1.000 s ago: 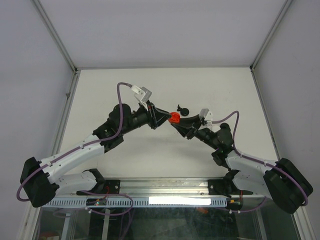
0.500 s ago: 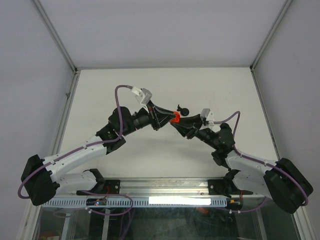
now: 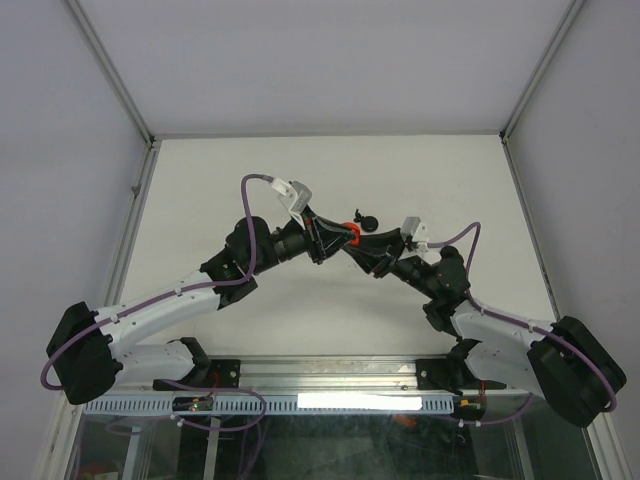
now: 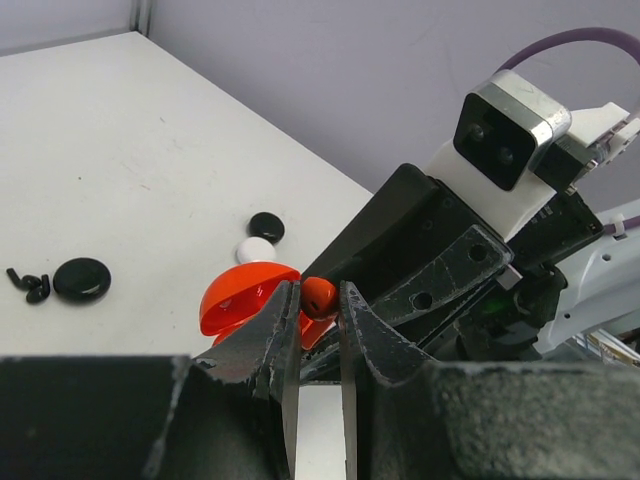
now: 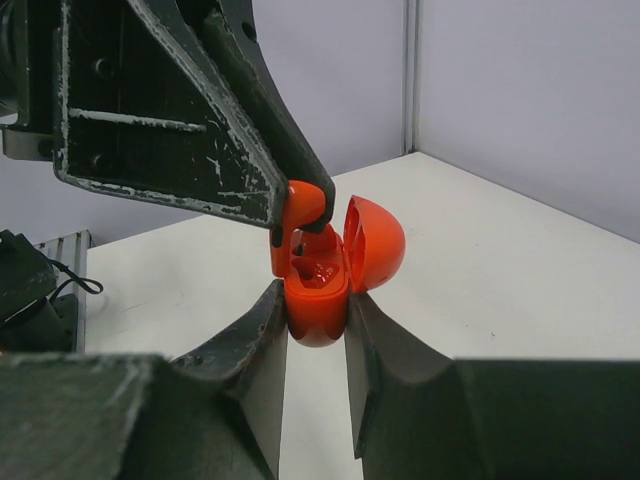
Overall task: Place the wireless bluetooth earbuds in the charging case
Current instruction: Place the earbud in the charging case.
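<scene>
My right gripper (image 5: 316,297) is shut on the body of a red charging case (image 5: 318,300), held above the table with its lid (image 5: 375,245) hinged open to the right. A red earbud (image 4: 319,295) is pinched between the tips of my left gripper (image 4: 318,300), which is shut on it. In the right wrist view this earbud (image 5: 305,205) sits at the left rim of the open case, its stem pointing down towards the socket. From above, the two grippers meet tip to tip around the red case (image 3: 350,236) over the middle of the table.
On the table behind the case lie a black puck-shaped case (image 4: 82,279), two small black earbuds (image 4: 30,285), a white round piece (image 4: 255,250) and a smaller black puck (image 4: 266,227). Grey walls stand close at the back and on the right.
My left arm has swung to the right and brought the red earbud up to the open case. The right arm and the case have stayed in place.
</scene>
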Controlling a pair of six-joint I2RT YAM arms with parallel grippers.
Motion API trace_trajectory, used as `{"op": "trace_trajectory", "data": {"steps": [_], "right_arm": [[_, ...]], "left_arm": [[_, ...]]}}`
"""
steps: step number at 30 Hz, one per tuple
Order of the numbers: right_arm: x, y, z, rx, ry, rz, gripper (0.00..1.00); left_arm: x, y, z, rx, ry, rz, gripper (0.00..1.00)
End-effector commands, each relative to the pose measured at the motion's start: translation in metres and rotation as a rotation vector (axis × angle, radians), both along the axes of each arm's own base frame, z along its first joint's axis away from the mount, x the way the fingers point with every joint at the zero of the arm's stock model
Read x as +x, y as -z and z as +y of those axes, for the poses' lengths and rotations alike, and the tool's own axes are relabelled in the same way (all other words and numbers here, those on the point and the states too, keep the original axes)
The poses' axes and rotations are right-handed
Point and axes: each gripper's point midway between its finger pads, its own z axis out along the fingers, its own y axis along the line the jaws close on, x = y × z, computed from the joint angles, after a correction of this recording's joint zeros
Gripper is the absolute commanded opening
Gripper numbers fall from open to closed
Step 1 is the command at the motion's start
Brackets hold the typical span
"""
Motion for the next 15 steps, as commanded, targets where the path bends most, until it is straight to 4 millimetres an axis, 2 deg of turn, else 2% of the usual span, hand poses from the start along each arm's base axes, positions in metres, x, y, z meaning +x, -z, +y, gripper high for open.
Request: {"op": "trace_trajectory", "data": {"steps": [1,10,15], "right_arm": [[-0.0065,-0.0453,-0.0022,0.094,-0.009,-0.106,0.00],[-0.0080,-0.0448,-0.0017,0.093,-0.016,-0.104,0.00],[-0.0082,-0.0468,-0.0034,0.099,-0.009,-0.108,0.00]], "left_arm": [[0.0057,-0.0099,0.0072,-0.028,-0.060,-0.051,0.07],[0.0055,-0.0182,0.0088,-0.063,-0.069,-0.052,0.07],[0.0056,-0.0141,0.0077,-0.056,-0.068,-0.044,0.07]]}}
